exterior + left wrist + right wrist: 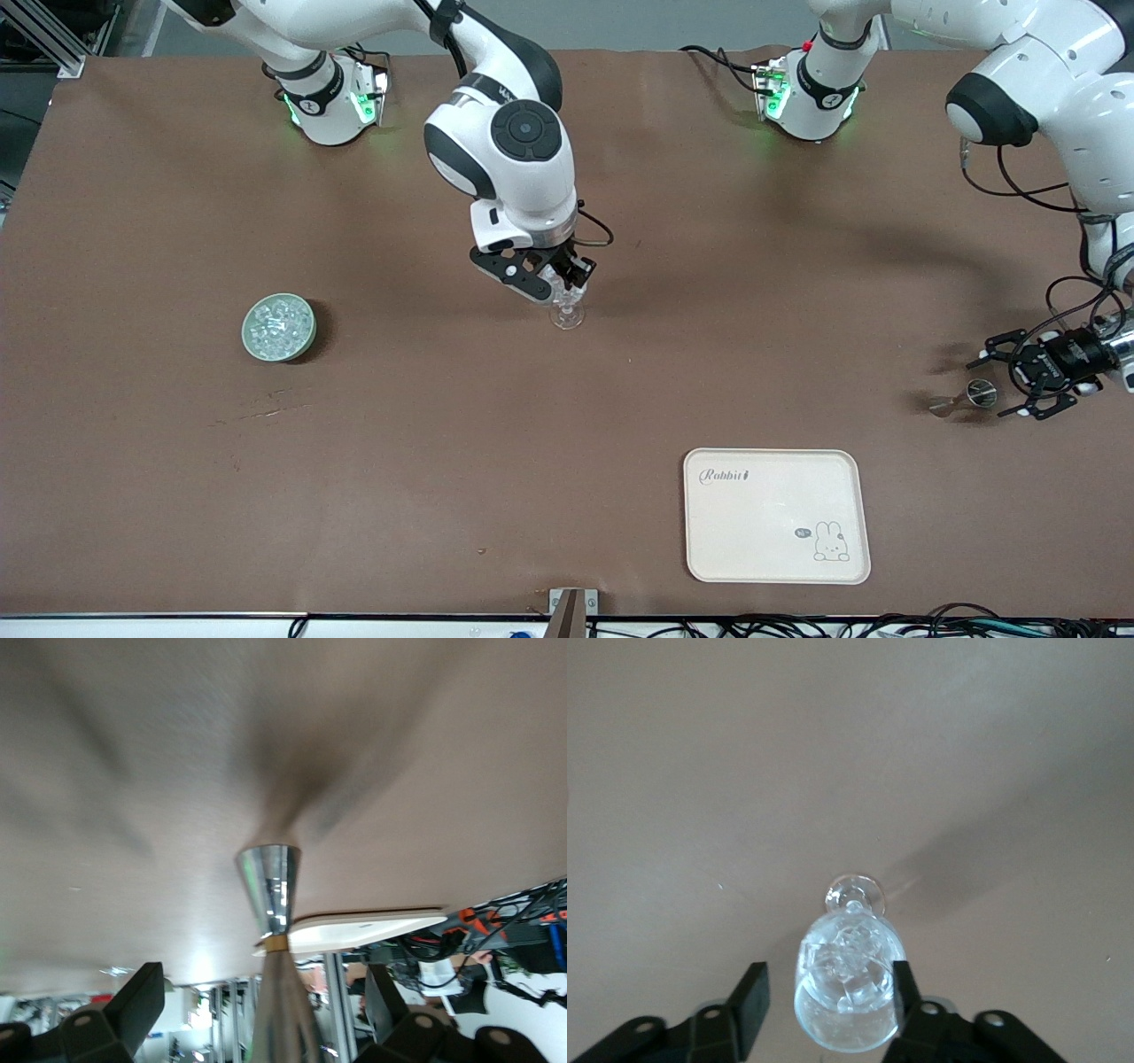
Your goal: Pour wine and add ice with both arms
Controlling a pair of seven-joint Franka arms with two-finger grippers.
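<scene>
A clear stemmed wine glass [567,312] stands mid-table with several ice chunks [846,961] in its bowl [846,1019]. My right gripper [560,282] is open just above it. In the right wrist view the gripper [827,979] straddles the bowl, one finger [902,988] at the rim and the other [751,997] clear of it. A silver double-cone jigger [974,394] with a gold band stands at the left arm's end of the table. My left gripper [1005,381] is open beside it. In the left wrist view the gripper [261,979] has its fingers wide on both sides of the jigger [270,886], apart from it.
A green bowl [248,341] of ice [279,326] sits toward the right arm's end. A cream tray [775,516] with a rabbit print lies nearer the front camera than the glass. No bottle shows.
</scene>
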